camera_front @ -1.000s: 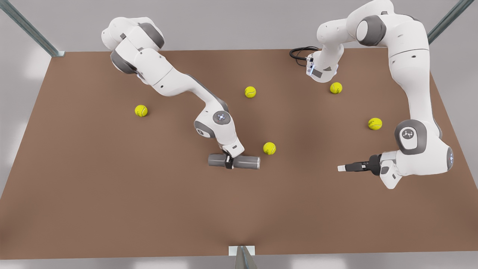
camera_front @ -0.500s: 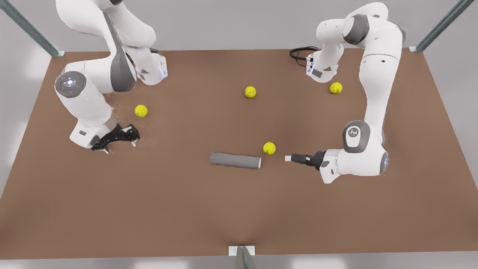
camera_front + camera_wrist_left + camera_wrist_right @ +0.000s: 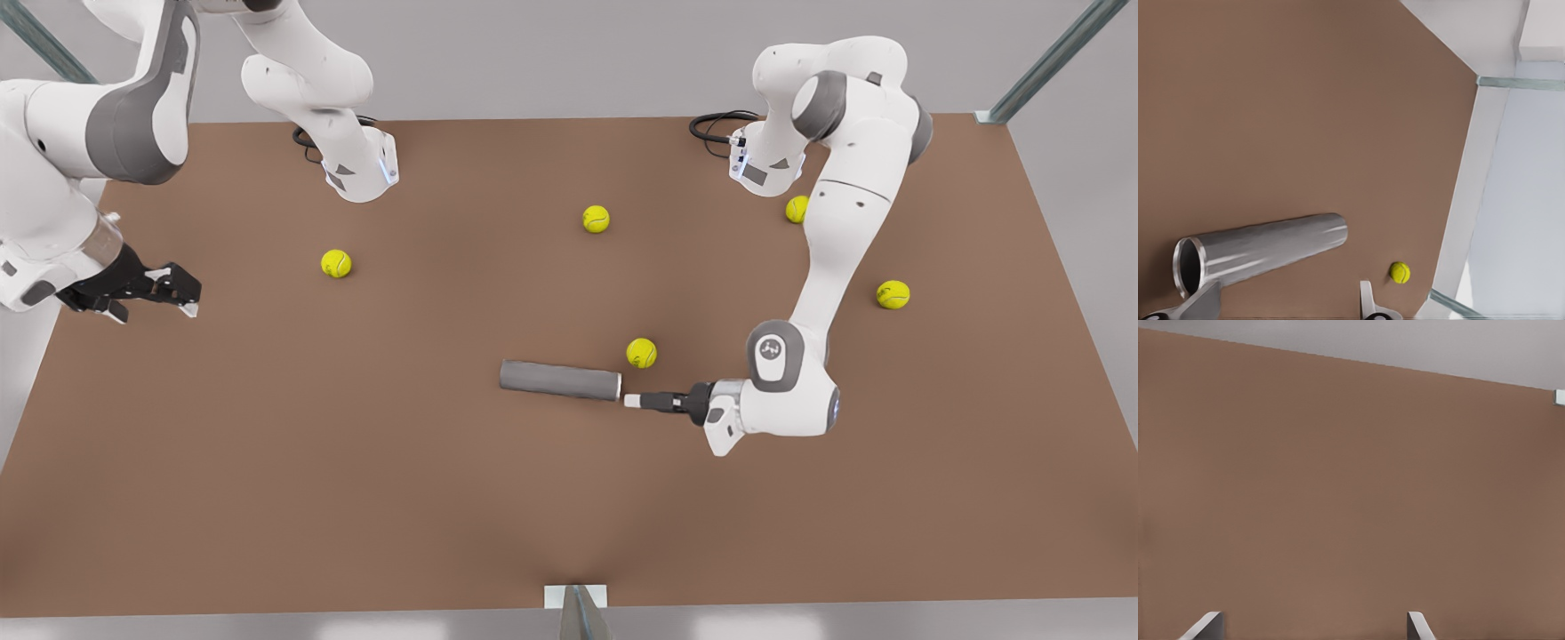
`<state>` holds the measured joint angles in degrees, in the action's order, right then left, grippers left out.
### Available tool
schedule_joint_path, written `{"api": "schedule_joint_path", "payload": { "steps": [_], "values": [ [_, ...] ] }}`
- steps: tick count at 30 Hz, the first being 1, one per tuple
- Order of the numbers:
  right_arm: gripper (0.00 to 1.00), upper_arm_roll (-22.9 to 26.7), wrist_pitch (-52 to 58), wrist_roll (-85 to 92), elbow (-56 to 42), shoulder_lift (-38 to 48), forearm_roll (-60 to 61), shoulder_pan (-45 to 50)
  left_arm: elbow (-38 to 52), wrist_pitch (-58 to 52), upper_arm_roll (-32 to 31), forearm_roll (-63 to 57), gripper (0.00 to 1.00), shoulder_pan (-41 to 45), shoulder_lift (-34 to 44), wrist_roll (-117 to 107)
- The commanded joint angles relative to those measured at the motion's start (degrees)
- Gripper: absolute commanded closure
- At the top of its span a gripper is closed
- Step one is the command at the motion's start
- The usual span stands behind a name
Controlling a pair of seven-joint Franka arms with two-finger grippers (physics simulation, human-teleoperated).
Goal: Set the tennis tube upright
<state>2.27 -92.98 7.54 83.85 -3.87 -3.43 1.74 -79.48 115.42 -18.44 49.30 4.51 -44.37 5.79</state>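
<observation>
Tennis tube (image 3: 558, 380), a long, slim, matte grey cylinder with a silvery rim at 1 end: lying on its side on the brown table top (image 3: 356, 498), near the table's middle, rimmed end toward the front view's right. In the left wrist view the tennis tube (image 3: 1265, 248) turns its open, dark mouth toward my camera.

My left pincer (image 3: 631, 401), on the arm at the front view's right: held low and level, pointing at the rimmed end and just beside it; whether it touches the rim I cannot tell. In the left wrist view my left pincer (image 3: 1288, 293) has its 2 pale fingers spread wide and grips nothing; 1 finger (image 3: 1205, 303) sits in front of the tube's mouth, the other well to the side of it.

My right pincer (image 3: 173, 293), on the arm at the front view's left: waiting at that edge of the table, well apart from the tube. In the right wrist view my right pincer (image 3: 1311, 623) is spread wide over bare table, with nothing in it.

5 small yellow-green tennis balls are scattered on the table; the nearest ball (image 3: 641, 353) rests just behind the tube's rimmed end, apart from it
</observation>
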Motion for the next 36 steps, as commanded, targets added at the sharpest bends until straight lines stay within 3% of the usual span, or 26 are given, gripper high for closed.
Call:
{"api": "schedule_joint_path", "payload": {
  "steps": [1, 5, 20, 36],
  "values": [
    [0.0, -0.16, 0.0, -0.24, 0.17, 0.09, 0.0, 1.96, -0.85, -0.1, -0.02, 0.71, 0.01, -0.12, 0.25, 0.88],
    [0.0, -0.69, -0.27, -2.0, 0.26, -0.17, 1.14, 2.13, -6.39, -0.81, -0.55, 0.62, 0.01, -1.44, 1.57, 6.43],
    [0.0, -0.69, 0.87, -3.5, 1.05, 0.09, 1.23, 2.04, -4.63, 3.85, -0.63, 8.62, 0.01, -0.73, -4.23, 14.86],
    [0.0, -1.04, 1.67, -4.46, 1.05, 0.45, 2.02, 2.13, -7.36, 5.43, -0.72, 9.24, 0.01, -0.12, -4.84, 18.29]
  ]
}}
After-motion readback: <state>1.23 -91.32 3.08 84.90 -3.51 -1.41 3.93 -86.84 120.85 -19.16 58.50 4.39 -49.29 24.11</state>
